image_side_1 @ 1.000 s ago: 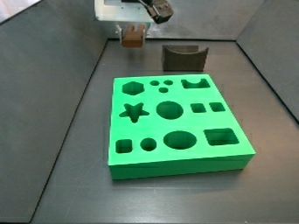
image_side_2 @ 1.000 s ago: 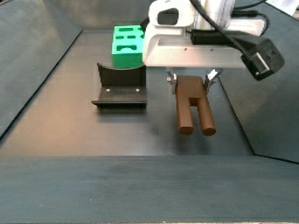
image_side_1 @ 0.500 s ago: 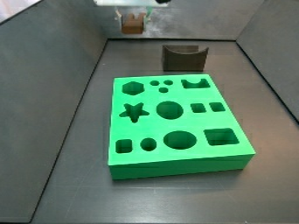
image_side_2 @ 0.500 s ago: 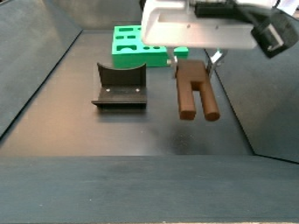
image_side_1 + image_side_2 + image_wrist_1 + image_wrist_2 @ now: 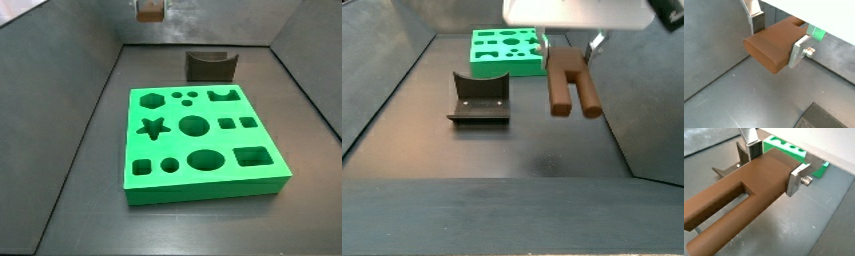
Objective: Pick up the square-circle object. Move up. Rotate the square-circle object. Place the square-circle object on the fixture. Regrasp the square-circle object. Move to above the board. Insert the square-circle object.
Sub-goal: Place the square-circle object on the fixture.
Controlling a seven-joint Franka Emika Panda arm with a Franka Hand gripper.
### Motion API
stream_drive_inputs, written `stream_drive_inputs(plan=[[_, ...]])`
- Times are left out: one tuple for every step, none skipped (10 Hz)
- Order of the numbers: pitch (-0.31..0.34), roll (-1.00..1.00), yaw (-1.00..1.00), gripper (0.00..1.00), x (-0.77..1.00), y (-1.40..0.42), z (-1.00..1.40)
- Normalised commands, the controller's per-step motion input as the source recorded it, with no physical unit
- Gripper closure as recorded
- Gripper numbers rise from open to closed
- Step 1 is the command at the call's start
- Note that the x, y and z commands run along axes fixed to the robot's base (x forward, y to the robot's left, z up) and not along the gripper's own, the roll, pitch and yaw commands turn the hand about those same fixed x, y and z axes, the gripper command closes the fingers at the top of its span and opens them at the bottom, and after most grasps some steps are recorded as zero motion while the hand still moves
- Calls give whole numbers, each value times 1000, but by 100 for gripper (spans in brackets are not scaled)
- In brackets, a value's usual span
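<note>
The gripper [image 5: 572, 45] hangs high — jaws clenched on the square-circle object [image 5: 569, 84], clear of the surface. The fixture [image 5: 478, 97] sits at its nine o'clock — the board [image 5: 508, 50] beyond.

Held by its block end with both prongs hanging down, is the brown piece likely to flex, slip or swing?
The brown piece looks rigid: its prongs hang straight and parallel. The gripper clamps flat faces, so slipping seems unlikely. Its grip at the very top may allow slight pivoting.

Lab test cell: grey walled enclosure [image 5: 80, 150]
</note>
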Motion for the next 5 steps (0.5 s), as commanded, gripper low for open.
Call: stream_drive_inputs(plan=[[89, 145, 30, 100, -16, 0, 606], [92, 129, 29, 100, -10, 0, 480], [95, 106, 25, 100, -2, 4, 306], [97, 95, 25, 100, 0, 5, 168], [-50, -47, 161, 100, 883, -1000, 212]])
